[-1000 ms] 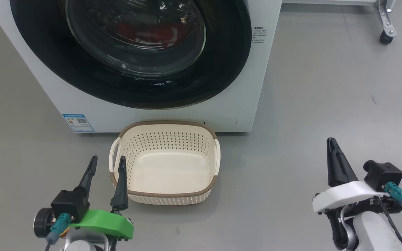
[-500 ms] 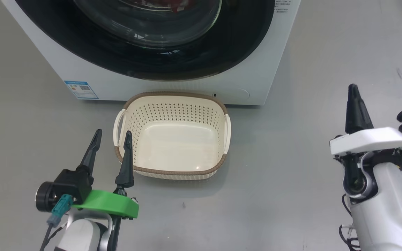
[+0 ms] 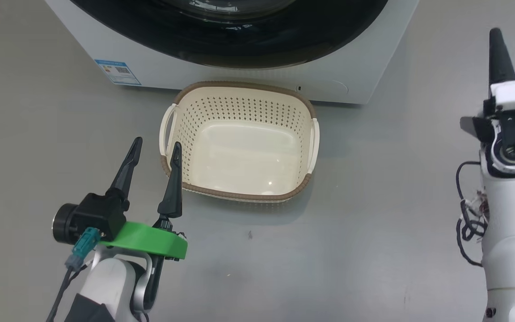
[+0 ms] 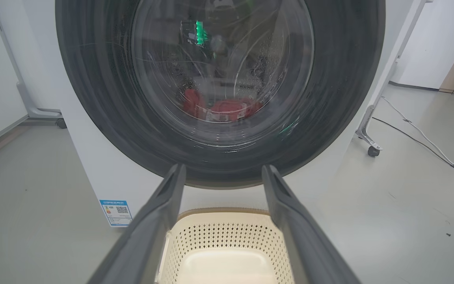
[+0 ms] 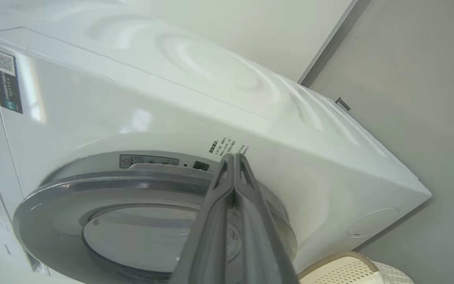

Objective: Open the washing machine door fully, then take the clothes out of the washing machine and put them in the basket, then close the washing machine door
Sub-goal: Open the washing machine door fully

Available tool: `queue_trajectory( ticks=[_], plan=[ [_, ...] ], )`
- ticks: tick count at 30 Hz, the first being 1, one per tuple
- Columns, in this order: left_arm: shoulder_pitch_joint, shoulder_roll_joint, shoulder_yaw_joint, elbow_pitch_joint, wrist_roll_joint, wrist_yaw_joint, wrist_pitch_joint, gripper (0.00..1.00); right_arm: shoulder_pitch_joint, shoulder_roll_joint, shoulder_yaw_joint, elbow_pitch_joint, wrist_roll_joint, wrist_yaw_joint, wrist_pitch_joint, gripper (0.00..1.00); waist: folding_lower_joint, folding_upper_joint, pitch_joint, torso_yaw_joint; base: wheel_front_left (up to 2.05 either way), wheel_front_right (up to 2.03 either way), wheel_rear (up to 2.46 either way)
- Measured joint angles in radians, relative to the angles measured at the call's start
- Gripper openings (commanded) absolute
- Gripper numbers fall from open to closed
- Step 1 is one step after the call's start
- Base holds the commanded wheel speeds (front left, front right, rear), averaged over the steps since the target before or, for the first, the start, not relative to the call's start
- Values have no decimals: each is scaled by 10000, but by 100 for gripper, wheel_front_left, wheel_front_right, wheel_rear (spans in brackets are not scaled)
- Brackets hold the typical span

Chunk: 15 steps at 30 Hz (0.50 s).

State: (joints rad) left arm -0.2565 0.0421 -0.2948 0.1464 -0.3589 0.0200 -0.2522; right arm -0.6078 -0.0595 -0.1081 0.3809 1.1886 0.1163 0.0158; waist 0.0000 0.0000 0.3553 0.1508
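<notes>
Left gripper point(image 3: 158, 143) spread wide and empty; right gripper point(image 3: 495, 32) clenched tight with nothing between its fingers, raised beside the right flank of the washing machine point(image 3: 172, 76).

In the right wrist view those closed fingers aim at the edge of the washing machine door point(image 3: 239, 44), close to the small printed text. The door is still shut, lying flat on the machine's front with its glass bowl facing the robot. Being round, it has no long axis.

The clothes point(image 4: 231, 108) lie in a red heap low in the drum, behind the glass. The basket point(image 3: 244, 83) sits on the floor, open side up and empty, against the machine's foot below the door. Its long side runs along the machine's front.

Two risks seem likely. The pinched tips may skid off the glossy rim instead of catching it. The left gripper, with one finger just beside the basket's near left corner, may knock the basket askew as it rises.
</notes>
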Motion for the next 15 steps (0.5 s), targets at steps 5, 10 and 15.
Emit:
queue_trajectory(
  ticks=[5, 10, 15],
  plan=[
    [-220, -8, -213, -90, -19, -4, 0, 100, -1048, -13, -418, 211, 1193, 0, 734, 0, 0, 0, 347, 258, 0, 0, 0],
    [-477, -23, -353, -240, -205, -2, 0, 100, -1969, -38, -564, 464, 1684, -42, 1365, 0, 0, 0, 681, 499, 0, 0, 0],
    [-669, -27, -508, -274, -209, 0, -2, 100, -2704, -309, -510, 761, 1841, -79, 1965, 0, 0, 0, 969, 725, 0, 0, 0]
  ],
)
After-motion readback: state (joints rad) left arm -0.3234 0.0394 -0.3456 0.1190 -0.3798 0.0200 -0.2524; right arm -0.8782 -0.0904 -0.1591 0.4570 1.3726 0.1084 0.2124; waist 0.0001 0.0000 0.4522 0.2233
